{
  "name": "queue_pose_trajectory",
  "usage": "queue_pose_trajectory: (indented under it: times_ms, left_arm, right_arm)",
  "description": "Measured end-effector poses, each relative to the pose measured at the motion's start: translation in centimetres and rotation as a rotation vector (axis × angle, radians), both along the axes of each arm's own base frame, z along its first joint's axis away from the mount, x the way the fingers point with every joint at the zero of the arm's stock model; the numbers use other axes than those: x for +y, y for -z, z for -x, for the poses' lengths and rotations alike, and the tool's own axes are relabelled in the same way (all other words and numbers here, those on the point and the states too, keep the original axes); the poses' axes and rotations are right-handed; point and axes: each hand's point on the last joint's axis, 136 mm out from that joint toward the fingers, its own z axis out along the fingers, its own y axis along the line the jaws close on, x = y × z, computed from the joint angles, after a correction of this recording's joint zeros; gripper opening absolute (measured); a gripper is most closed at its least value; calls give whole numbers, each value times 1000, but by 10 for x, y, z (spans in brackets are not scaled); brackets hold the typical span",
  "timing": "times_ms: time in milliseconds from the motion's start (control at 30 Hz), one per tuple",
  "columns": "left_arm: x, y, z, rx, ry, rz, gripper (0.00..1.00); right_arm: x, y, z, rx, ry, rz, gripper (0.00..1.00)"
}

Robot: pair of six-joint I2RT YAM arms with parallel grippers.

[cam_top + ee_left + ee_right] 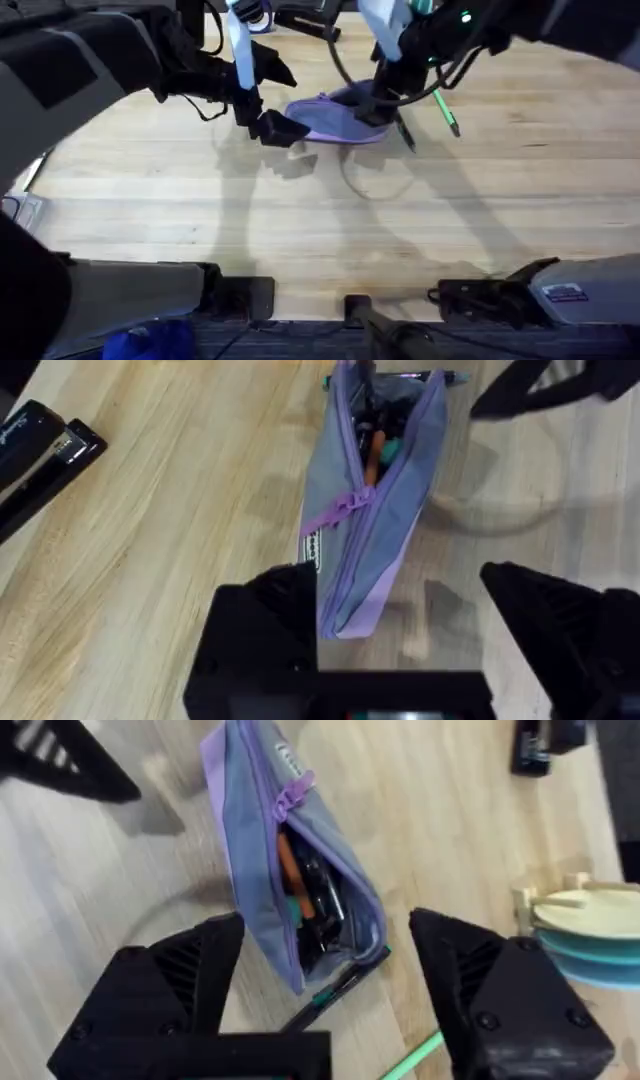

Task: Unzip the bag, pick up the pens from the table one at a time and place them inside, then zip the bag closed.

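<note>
L gripper (400, 630) hangs low over the near end of the bag (375, 500). Its two black fingers (265, 630) are spread wide apart & hold nothing. Neither finger touches the bag; in the L wrist view its near end lies between them. In the overhead view the L gripper (268, 122) sits just beside the bag's left end.

R gripper (320, 990) hangs over the other end of the bag (290, 870). Its fingers (480, 990) are wide apart too, w/ nothing in them. The open end of the bag lies between them. In the overhead view the R gripper (385, 95) is at the bag's right end, right up close.

The bag (335, 118) is purple & lies on the table (320, 220), near the far middle, between the 2 grippers. The zip is part open: shut at the L gripper's end, open at the R gripper's end. The small zip pull (352, 508) is about halfway along. Inside you can see dark things, an orange bit & a teal bit.

A dark pen (330, 992) lies on the wood, touching the open end of the bag. A green pen (446, 112) lies on the table just right of the bag, slanted. A bit of that green pen (410, 1055) is seen near the R gripper's fingers.

Farther out: a black stapler (45, 450) sits on the table, well apart from the bag. A round tape roll holder (585, 930) sits off to one side
</note>
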Motion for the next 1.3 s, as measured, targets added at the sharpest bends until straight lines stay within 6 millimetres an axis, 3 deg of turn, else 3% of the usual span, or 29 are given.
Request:
queue_pose_trajectory:
  times_ms: [267, 433, 700, 833, 1300]
  left_arm:
    - [0, 0, 0, 0, 0, 0, 993]
    - [0, 0, 0, 0, 0, 0, 993]
    - [0, 0, 0, 0, 0, 0, 993]
    - [0, 0, 0, -1, 0, 0, 993]
    - [0, 0, 0, -1, 0, 0, 994]
  right_arm:
    - [-5, -36, 6, -27, 113, -87, 996]
    - [-27, -48, 1, -27, 299, -110, 995]
    - [-77, -39, 3, 55, 611, -76, 996]
    - [-92, -34, 6, 97, 714, -72, 996]
    - [-100, -25, 19, 165, 772, -45, 996]
